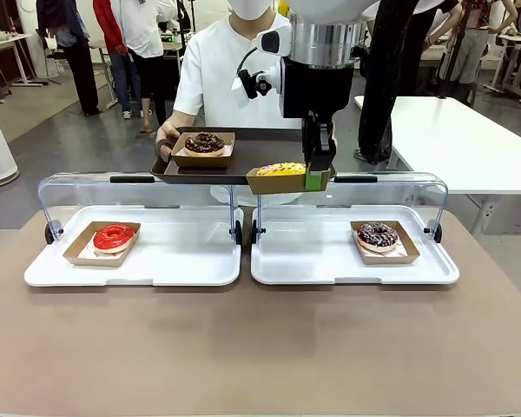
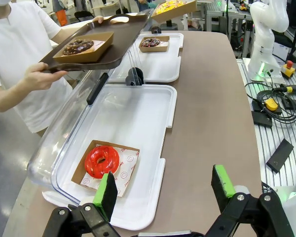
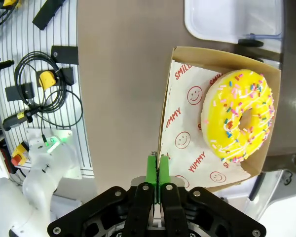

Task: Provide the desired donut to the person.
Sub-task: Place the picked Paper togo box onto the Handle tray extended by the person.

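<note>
A yellow sprinkled donut (image 1: 280,168) (image 3: 239,116) lies in a brown paper carton (image 3: 187,64). My right gripper (image 1: 315,178) (image 3: 158,170) is shut on the carton's rim and holds it in the air at the near edge of a dark serving tray (image 1: 260,148). The person (image 1: 226,69) in the white T-shirt holds that tray with both hands. A chocolate donut (image 1: 205,142) in its own carton sits on it. My left gripper (image 2: 164,185) hangs open above the table's left end, close to a red donut (image 2: 102,161).
Two white trays (image 1: 191,261) (image 1: 313,261) with raised clear lids stand side by side. The left one carries the red donut (image 1: 114,236), the right one a chocolate sprinkled donut (image 1: 378,234). Bare brown tabletop (image 1: 260,347) lies in front. Cables and boxes (image 2: 271,106) rest beside the table.
</note>
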Available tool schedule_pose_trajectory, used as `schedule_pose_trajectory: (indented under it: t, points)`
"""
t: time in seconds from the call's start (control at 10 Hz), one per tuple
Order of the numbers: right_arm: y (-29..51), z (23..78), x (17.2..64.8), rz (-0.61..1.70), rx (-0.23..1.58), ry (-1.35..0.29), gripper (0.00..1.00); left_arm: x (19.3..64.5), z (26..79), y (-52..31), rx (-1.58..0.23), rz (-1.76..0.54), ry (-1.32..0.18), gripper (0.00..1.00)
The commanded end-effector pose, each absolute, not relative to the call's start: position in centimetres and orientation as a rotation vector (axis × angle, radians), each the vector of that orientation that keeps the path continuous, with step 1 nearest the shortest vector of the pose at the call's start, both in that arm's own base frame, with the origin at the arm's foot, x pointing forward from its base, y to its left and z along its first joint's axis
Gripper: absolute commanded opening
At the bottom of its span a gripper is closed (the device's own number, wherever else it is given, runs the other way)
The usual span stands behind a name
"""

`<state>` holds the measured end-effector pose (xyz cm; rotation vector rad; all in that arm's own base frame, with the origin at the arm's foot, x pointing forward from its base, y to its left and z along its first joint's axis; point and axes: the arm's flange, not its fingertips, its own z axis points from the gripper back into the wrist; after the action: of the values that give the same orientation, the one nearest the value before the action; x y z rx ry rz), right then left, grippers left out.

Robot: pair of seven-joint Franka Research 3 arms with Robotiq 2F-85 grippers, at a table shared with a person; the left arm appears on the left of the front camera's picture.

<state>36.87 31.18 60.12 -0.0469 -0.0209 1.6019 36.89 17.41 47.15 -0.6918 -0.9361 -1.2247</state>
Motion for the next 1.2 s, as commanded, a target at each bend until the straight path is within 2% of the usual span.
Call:
schedule_pose_trajectory:
  t: [0.0,1.1]
  points:
    - [31.02,60.04,36.81,1.604,-0.050,-0.021,0.00,36.82,47.25,17.50,-0.686,-1.220,-0.940,1.00]
    - [31.02,60.04,36.81,1.604,-0.050,-0.021,0.00,36.82,47.25,17.50,-0.686,-1.220,-0.940,1.00]
